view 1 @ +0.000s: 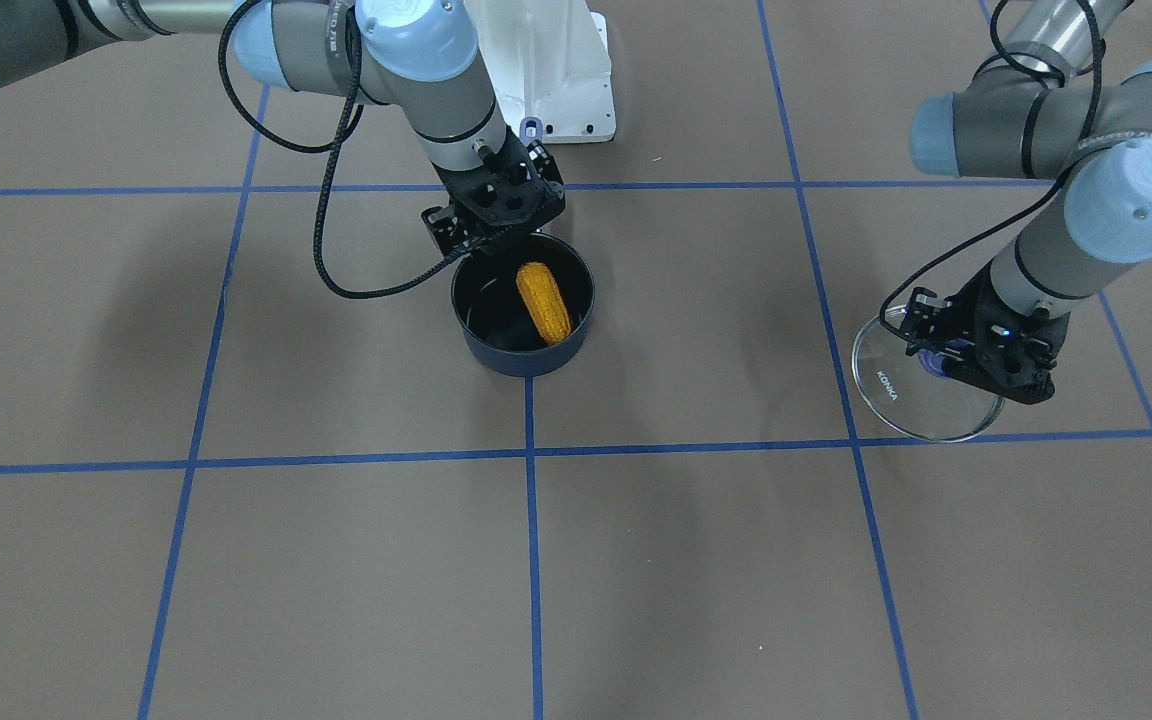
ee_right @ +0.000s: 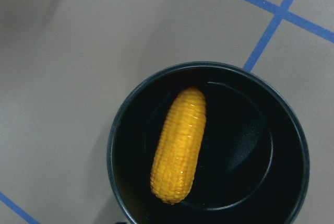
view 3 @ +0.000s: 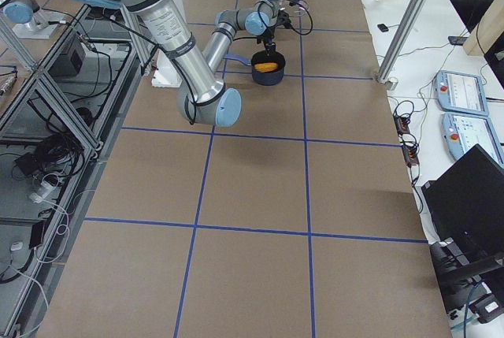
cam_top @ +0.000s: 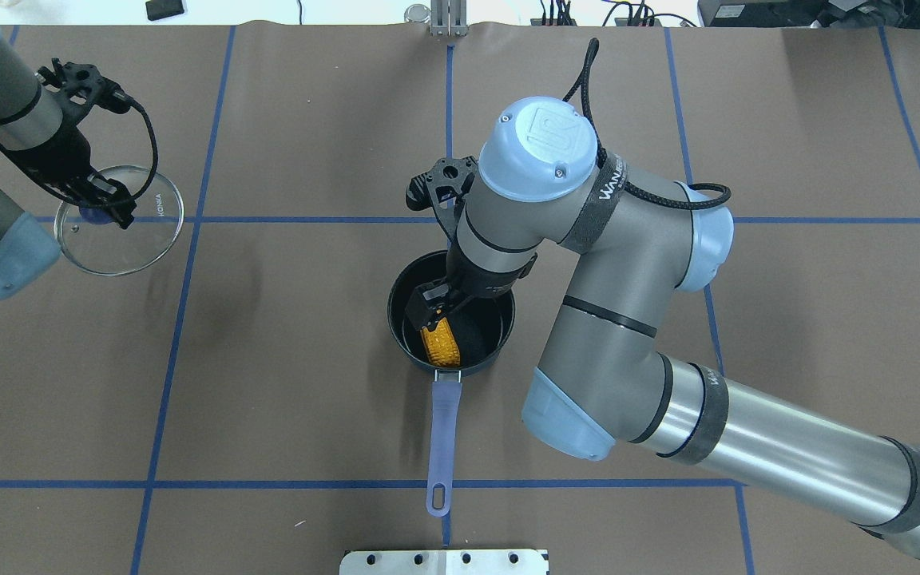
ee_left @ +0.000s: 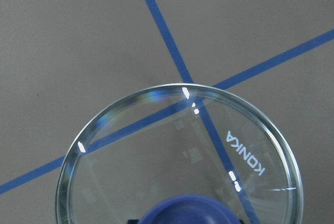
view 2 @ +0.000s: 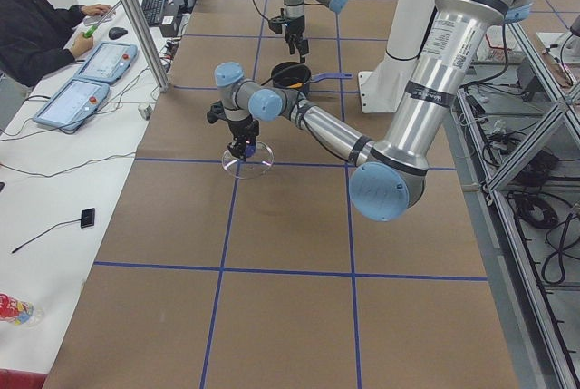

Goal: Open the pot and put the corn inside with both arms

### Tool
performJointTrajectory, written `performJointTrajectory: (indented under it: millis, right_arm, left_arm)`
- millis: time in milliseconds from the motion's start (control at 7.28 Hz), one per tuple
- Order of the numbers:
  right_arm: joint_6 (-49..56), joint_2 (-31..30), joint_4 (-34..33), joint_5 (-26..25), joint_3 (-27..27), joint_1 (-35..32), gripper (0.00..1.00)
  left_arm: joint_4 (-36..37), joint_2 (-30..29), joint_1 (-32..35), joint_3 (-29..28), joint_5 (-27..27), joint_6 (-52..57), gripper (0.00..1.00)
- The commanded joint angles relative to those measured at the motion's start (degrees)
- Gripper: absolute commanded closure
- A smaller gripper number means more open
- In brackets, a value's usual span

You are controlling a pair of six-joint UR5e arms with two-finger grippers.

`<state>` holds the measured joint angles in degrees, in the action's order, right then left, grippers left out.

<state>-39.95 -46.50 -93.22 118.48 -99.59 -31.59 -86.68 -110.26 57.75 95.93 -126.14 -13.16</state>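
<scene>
The dark navy pot (view 1: 521, 362) stands lidless mid-table, its purple-blue handle (cam_top: 443, 431) pointing toward the robot. The yellow corn (view 1: 544, 300) lies inside it, seen too in the overhead view (cam_top: 440, 343) and the right wrist view (ee_right: 180, 145). My right gripper (cam_top: 434, 307) hangs open just above the pot's mouth, over the corn's end, apart from it. My left gripper (cam_top: 97, 209) is shut on the purple knob (ee_left: 185, 211) of the round glass lid (cam_top: 120, 243), holding it low over the table far to my left of the pot.
The white robot base plate (view 1: 556, 70) stands behind the pot. Blue tape lines (view 1: 531, 560) grid the brown table. An operator (view 2: 36, 17) sits at the far side table with control pendants.
</scene>
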Motion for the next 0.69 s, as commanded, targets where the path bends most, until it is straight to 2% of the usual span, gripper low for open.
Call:
performJointTrajectory:
  millis: [0,275,550]
  right_arm:
    - [-0.39,-0.34,3.20,0.17,-0.69,-2.14,0.00]
    - [0.04,-0.52,3.31,1.05,-0.69,-5.22,0.00]
    - [0.13,-0.70,3.31,1.05,-0.69,-5.49,0.00]
  left_arm:
    - [-0.86,1.88,-0.27,-0.83,-0.16,-0.03,0.47]
    - [-4.01,4.96,-0.35,-0.84,-0.51,-0.29,0.47]
    - [-4.29,4.97,-0.36,-2.49,-2.16,-0.29,0.46]
